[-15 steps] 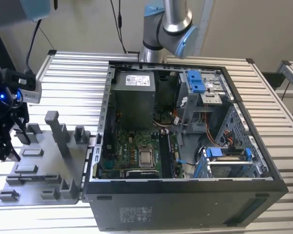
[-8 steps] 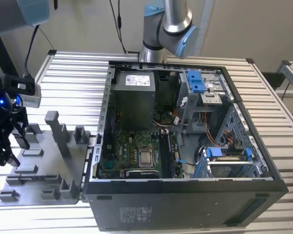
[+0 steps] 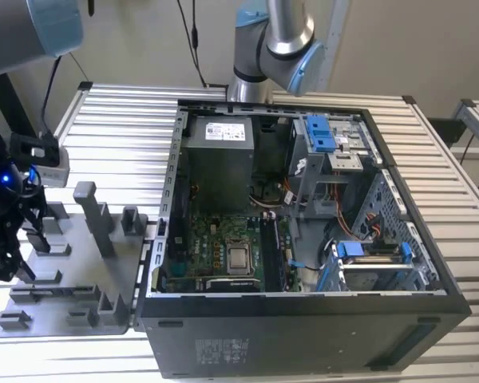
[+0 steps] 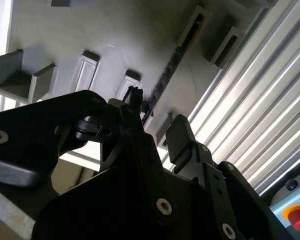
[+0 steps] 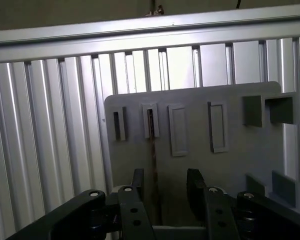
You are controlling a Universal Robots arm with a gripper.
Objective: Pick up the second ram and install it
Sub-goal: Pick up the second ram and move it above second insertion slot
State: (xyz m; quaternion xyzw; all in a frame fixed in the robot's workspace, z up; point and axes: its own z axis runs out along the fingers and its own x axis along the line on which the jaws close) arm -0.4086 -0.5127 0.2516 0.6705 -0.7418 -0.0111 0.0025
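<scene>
a: where's the second ram (image 5: 152, 145) sitting right now?

b: it's standing on its long edge in a slot of the grey holder plate (image 5: 230, 165), right under the hand (image 5: 166, 182). in both wrist views it's a thin dark strip running into the gap between the fingers (image 5: 195, 182).

a: hand closed on it?

b: nope, the fingers are apart and straddling it. the stick is nearer one finger than the other, and it looks like there's a gap on both sides, so nothing's clamped.

a: how's it gonna handle, you reckon?

b: my guess is very light and stiff along its length, but thin and kinda brittle. the flat faces are smooth, so it could slip. the chips and the contact edge won't like force either. i'd pinch the two flat faces near mid-length, up by the free top edge, so it doesn't tilt or twist in the slot.

a: and the holder?

b: lying flat on the slatted metal worktop (image 5: 40, 150) below the hand.
</scene>
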